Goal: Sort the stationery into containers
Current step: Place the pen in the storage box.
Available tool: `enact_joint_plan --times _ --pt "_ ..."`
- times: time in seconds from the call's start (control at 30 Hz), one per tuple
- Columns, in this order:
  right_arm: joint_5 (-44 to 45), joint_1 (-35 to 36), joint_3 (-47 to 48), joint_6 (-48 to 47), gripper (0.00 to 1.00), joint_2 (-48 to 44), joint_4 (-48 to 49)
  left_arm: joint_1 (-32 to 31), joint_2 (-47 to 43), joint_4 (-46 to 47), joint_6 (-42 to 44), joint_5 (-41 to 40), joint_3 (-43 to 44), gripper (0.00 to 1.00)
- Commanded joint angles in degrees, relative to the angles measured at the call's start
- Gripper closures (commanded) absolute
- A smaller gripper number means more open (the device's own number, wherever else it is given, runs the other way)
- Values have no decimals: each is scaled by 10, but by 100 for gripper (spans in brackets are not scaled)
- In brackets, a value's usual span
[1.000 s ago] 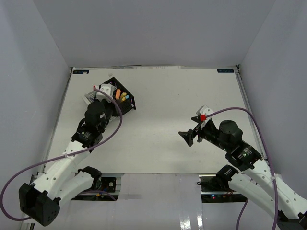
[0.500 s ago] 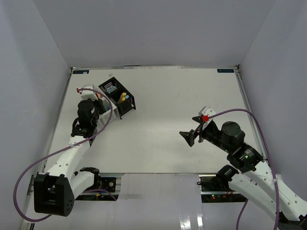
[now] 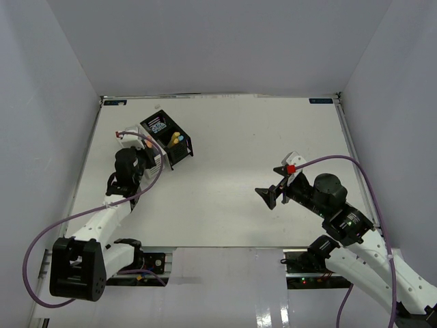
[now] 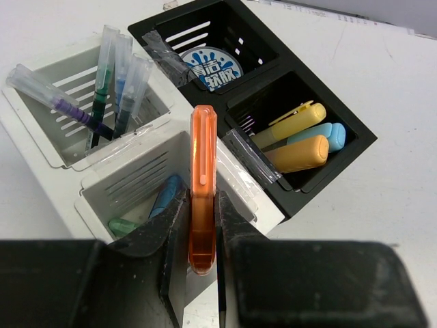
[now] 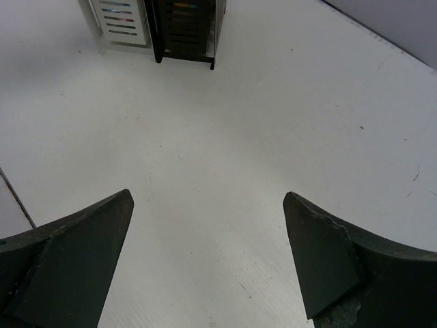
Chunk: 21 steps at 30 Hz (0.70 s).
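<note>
The left pincer (image 4: 203, 236) is clenching an orange highlighter (image 4: 203, 171), gripping its lower end so that the rest is sticking out past the fingers (image 4: 171, 232). To the pincer's left a narrow strip of table (image 3: 232, 137) is running up to the left wall (image 3: 48, 116), leaving little room on that side. Ahead and to the left, a white compartment (image 4: 48, 116) is holding thin pens (image 4: 102, 89) with clear caps, which are leaning and poking up above its rim. Right under the held highlighter, a second white compartment (image 4: 123, 184) is lying open, with a blue highlighter (image 4: 167, 195) and a green highlighter (image 4: 121, 225) resting inside. The held highlighter's far tip is reaching the corner where the compartments are meeting. Ahead and to the right, a black compartment (image 4: 348, 147) is carrying a yellow highlighter (image 4: 293, 119), a light blue one (image 4: 331, 133) and another orange one (image 4: 297, 154), all lying slanted. Farther ahead, the other black compartment (image 4: 239, 27) is holding a round blue-white tub (image 4: 212, 65).

The right pincer (image 5: 205, 253) is hanging released, its fingers spread wide with nothing between them, over bare table. Open table is stretching all around it. The cluster of compartments is standing well apart, far ahead of it, the black part rising taller than the white. The table's right edge is lying behind this pincer.
</note>
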Motion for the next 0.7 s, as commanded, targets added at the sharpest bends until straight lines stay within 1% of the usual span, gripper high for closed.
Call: enact_joint_plan --times 0.0,0.2,0.33,0.5,0.57,0.67 --pt "5 1 0 3 3 -1 20 2 -2 35 3 13 -4 79" --pt "3 1 -1 2 3 -1 20 2 0 32 13 1 -4 79" --pt "1 1 -2 2 3 -1 20 2 -6 31 49 -7 -7 77" --pt "0 1 -2 1 3 -2 20 2 -19 21 75 -12 -10 77" --pt "1 0 -2 1 3 -4 21 2 -26 26 81 -17 -15 76" --pt "-2 0 -2 1 3 -5 21 2 -21 27 81 -17 -15 71"
